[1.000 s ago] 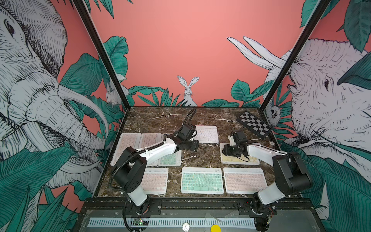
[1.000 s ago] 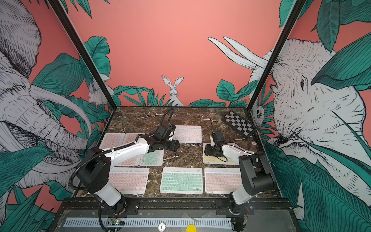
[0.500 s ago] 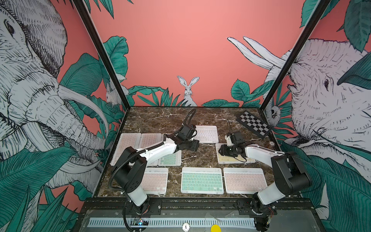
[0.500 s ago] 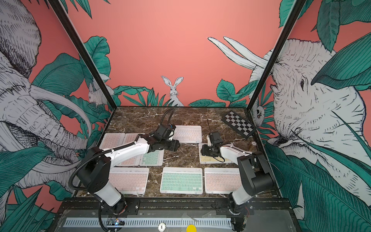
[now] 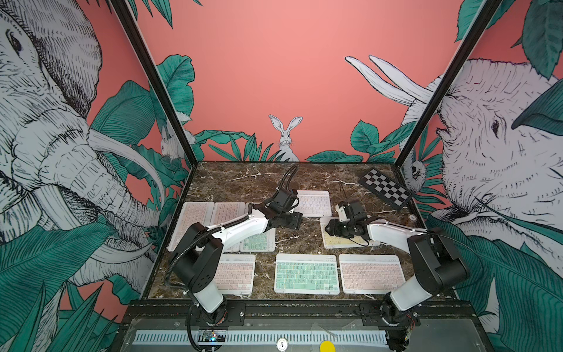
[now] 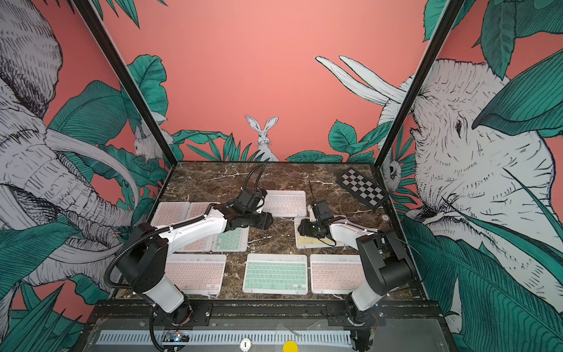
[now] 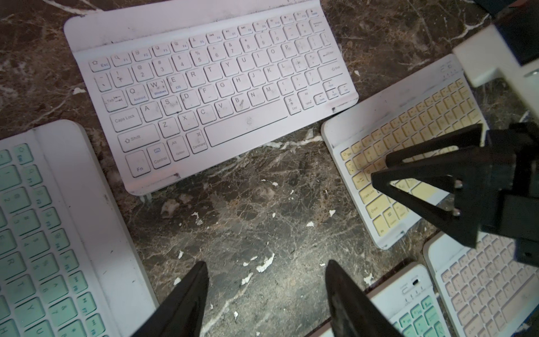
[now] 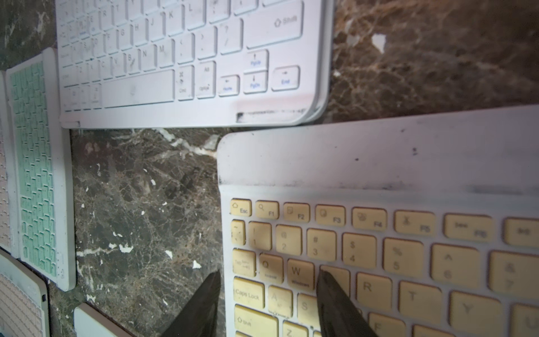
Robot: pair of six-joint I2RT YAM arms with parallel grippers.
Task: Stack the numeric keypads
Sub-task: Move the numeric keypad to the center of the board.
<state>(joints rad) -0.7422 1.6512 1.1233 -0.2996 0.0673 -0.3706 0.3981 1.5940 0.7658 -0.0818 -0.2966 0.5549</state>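
Several numeric keypads lie flat on the marble table (image 5: 243, 179). The yellow-keyed one (image 5: 344, 242) (image 8: 379, 248) sits right of centre, close to the white-keyed one (image 5: 315, 202) (image 7: 210, 87) behind it. My right gripper (image 5: 326, 228) (image 8: 268, 272) is open astride the yellow keypad's left short edge. One fingertip (image 8: 214, 277) is just off the edge over marble, the other is on the keys near W. My left gripper (image 5: 300, 221) (image 7: 265, 262) hangs open over bare marble between the keypads, holding nothing. A mint keypad (image 5: 259, 242) lies partly under the left arm.
Along the front edge lie a pink keypad (image 5: 236, 274), a mint one (image 5: 306, 274) and another pink one (image 5: 370, 274). Two pink ones (image 5: 192, 216) rest at the left. A black-and-white checkered board (image 5: 385, 187) lies in the back right corner. Painted walls enclose three sides.
My right gripper has moved left, and the yellow keypad has slid left with it, toward the middle. The left arm has stayed still.
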